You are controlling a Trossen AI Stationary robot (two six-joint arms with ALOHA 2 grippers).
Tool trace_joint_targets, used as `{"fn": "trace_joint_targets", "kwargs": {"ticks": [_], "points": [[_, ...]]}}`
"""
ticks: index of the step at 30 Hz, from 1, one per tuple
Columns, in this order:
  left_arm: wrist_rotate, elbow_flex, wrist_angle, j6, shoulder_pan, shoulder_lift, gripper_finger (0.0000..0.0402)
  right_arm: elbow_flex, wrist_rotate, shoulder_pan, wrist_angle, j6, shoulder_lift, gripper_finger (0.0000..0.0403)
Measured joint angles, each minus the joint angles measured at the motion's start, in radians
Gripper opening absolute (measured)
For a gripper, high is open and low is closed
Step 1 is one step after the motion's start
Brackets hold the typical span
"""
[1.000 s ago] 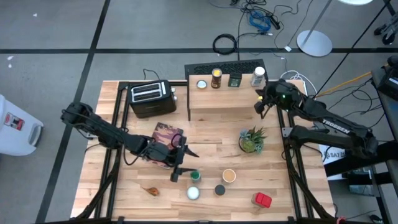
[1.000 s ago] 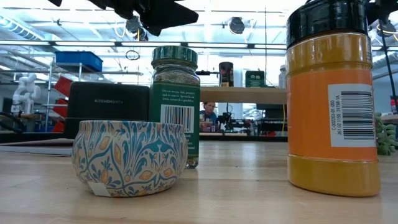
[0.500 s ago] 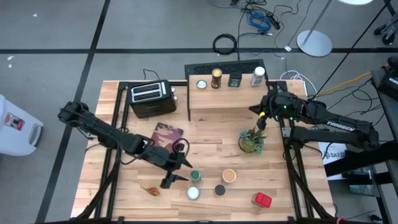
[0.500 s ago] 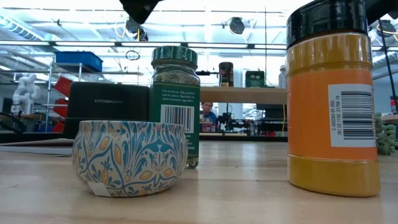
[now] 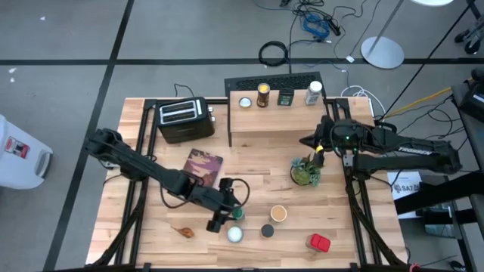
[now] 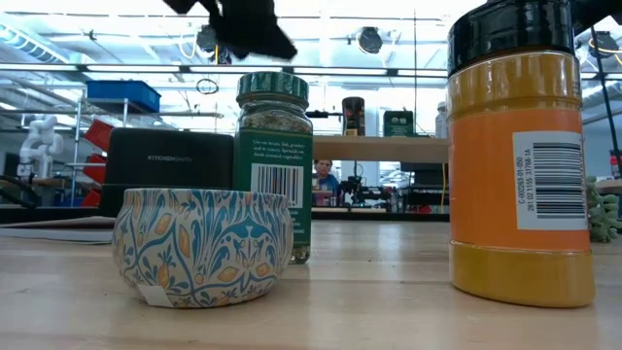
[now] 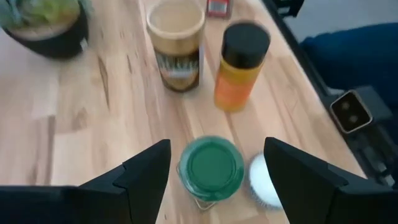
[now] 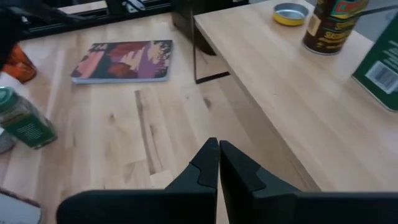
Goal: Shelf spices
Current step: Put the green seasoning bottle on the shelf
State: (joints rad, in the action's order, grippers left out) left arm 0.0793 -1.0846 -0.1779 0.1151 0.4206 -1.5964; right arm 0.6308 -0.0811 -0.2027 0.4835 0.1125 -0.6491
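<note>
A green-lidded spice jar [image 7: 210, 167] stands on the table's near middle, also seen in the high view [image 5: 237, 214]. My left gripper [image 7: 216, 149] hovers above it, open, a finger on either side of the lid, with a gap showing on both sides. Next to it stand a small patterned bowl, a tan-topped jar [image 5: 279, 214], a black-capped orange jar [image 5: 267, 230] and a red tin [image 5: 319, 242]. The wooden shelf [image 5: 272, 121] at the far middle carries several spices. My right gripper [image 5: 310, 141] is shut and holds nothing, off the shelf's right near corner.
A black toaster [image 5: 181, 119] stands at the far left and a reddish book [image 5: 203, 165] lies mid-table. A potted plant [image 5: 305, 172] sits just below my right gripper. A small brown object [image 5: 184, 230] lies near the front edge. Bare wood lies in front of the shelf.
My left gripper has moved a little toward the near side and turned, ending over the green-lidded jar, still open. My right gripper has drawn back from the shelf's right end toward the near side, above the plant, and stays shut.
</note>
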Motion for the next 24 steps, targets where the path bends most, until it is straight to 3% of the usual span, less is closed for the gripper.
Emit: {"fn": "trace_joint_targets", "kwargs": {"ticks": [6,14,19,24], "points": [[-0.005,0.000,0.016,0.009,0.002,-0.014,0.0278,0.000,-0.031,0.035,0.000,0.007,0.000,0.0000],[-0.025,0.000,0.012,0.055,0.003,-0.038,0.0361,0.000,-0.059,0.063,0.006,0.023,0.000,0.0000],[-0.013,0.000,0.013,0.041,0.006,-0.078,0.0368,0.000,-0.081,0.082,0.005,0.030,0.000,0.0000],[0.079,0.001,0.020,0.009,0.012,-0.096,0.0368,0.000,-0.084,0.098,0.004,0.040,-0.005,0.0000]]}}
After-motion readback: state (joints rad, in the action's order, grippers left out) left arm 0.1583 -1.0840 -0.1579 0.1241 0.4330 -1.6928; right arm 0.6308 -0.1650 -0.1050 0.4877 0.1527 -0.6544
